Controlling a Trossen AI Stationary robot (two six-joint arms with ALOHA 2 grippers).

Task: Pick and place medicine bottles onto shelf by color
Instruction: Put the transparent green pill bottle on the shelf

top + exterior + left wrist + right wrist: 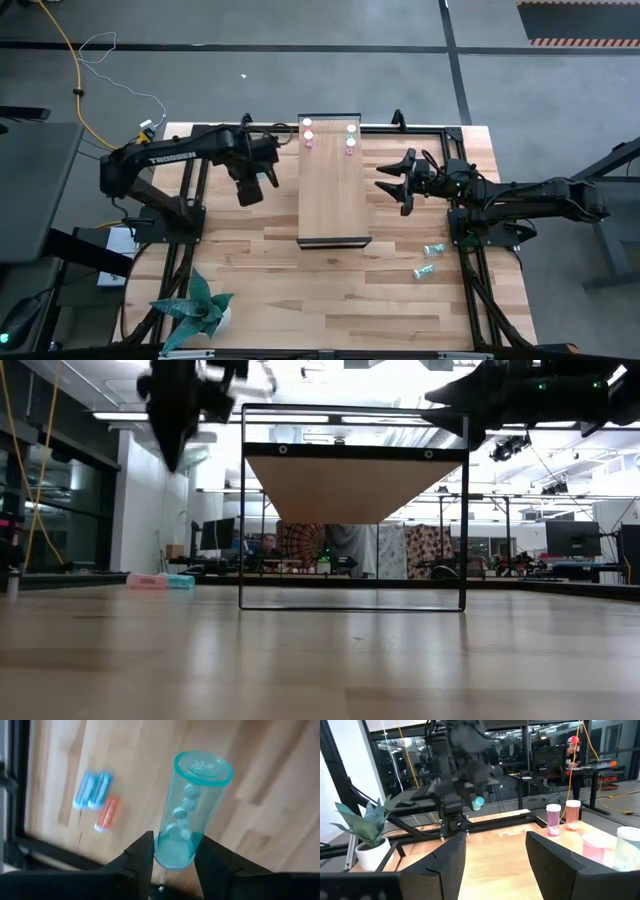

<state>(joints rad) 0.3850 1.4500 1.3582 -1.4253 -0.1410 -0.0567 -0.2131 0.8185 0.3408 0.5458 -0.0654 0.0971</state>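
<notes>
Raised shelf (333,195) at mid-surface with pink and green bottles (308,135) at its far end, right end effector (392,181) spread wide and empty beside it, left end effector (172,865) pinching a teal bottle (192,810) low at its base, likely to tip or slip during placement.

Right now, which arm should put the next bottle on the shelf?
Right. The left gripper is already shut on a teal bottle and hangs beside the shelf. The right gripper is open and empty on the shelf's other side, and waits to be handed that bottle.
</notes>
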